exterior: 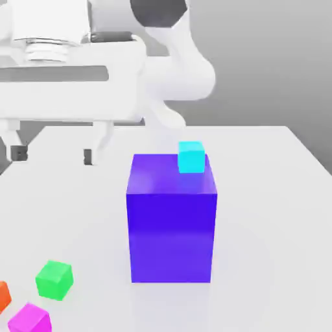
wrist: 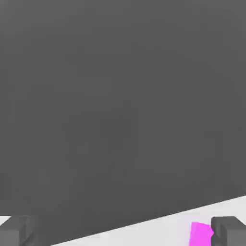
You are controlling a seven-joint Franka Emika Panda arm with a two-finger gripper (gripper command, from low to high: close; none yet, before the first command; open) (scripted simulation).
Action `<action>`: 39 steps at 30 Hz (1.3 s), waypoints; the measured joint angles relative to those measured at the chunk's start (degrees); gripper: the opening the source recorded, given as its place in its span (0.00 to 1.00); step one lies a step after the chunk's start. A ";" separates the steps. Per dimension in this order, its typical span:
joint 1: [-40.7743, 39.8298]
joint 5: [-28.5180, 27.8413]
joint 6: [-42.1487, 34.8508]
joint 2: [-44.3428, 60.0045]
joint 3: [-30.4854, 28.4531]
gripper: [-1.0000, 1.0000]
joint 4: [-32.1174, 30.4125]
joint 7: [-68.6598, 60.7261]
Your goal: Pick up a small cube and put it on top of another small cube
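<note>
Cubes lie nearest to the exterior camera: the small magenta cube (exterior: 30, 319) at the front edge of the white table (exterior: 272, 214), an orange cube (exterior: 3, 295) just beside it at the exterior view's left, and a green cube (exterior: 54, 280) a little behind them. Further back stands the big blue-purple block (exterior: 172, 217), with a cyan cube (exterior: 191, 157) resting on its top near the far corner. Behind and above, on the exterior view's left, we see the gripper (exterior: 55, 155) hanging over the table, its fingers spread wide and holding nothing. We judge that the magenta cube is well apart from the gripper, lower and toward the front; in the hand view a part of it (wrist: 201, 234) shows close by one fingertip (wrist: 229, 229). No writing or label can be read on any object.
</note>
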 joint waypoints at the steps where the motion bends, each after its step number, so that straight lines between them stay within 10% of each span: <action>1: -0.69 0.45 0.53 2.10 -0.27 0.50 0.15 -0.31; 16: -8.88 6.91 12.03 33.41 0.39 0.50 3.55 -4.77; 17: -9.25 7.31 13.10 34.84 0.84 0.00 3.88 -5.06; 28: -7.89 5.03 7.87 27.87 -1.05 0.00 2.14 -3.52; 39: -9.18 -0.99 9.20 9.52 -3.99 0.00 -17.00 -15.07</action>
